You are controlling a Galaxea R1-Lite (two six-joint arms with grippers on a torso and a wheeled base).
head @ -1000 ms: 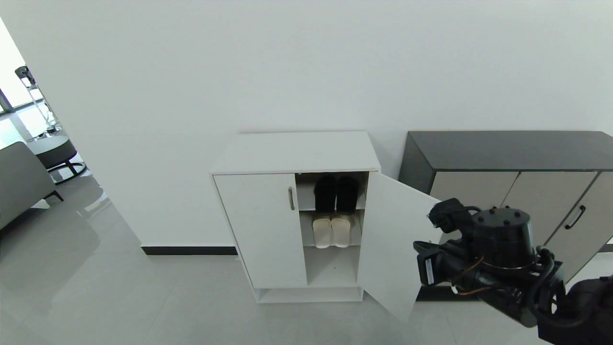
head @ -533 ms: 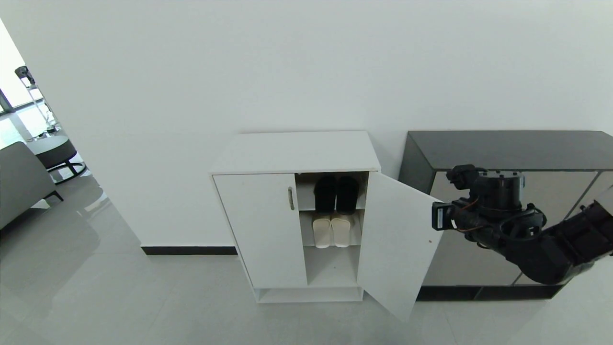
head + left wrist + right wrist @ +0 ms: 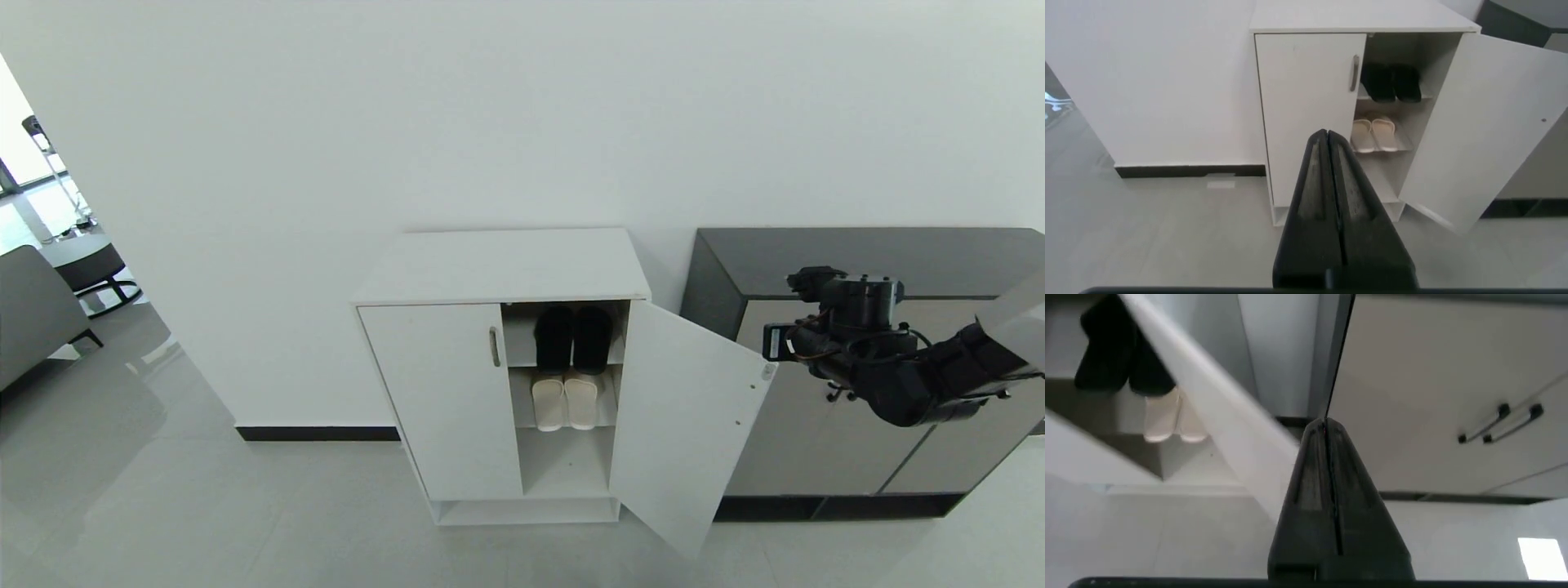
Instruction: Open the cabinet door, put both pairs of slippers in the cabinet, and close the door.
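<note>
Head view, door [image 3: 690,408]: centre-right, swung open; black slippers [image 3: 573,336], white slippers [image 3: 565,400] shelved behind.
Right hand [image 3: 1327,433]: fingers pressed together, empty, near door's free edge.
Handling: likely light, stiff panel; push outer face.

The cabinet [image 3: 502,265] is looking plain white all over, and its door [image 3: 686,416] is looking white too. The dark slippers [image 3: 571,336] are showing black and the light slippers [image 3: 565,400] are showing cream. The big cupboard [image 3: 857,249] is looking dark grey on top, and the floor [image 3: 163,506] is shining pale grey
</note>
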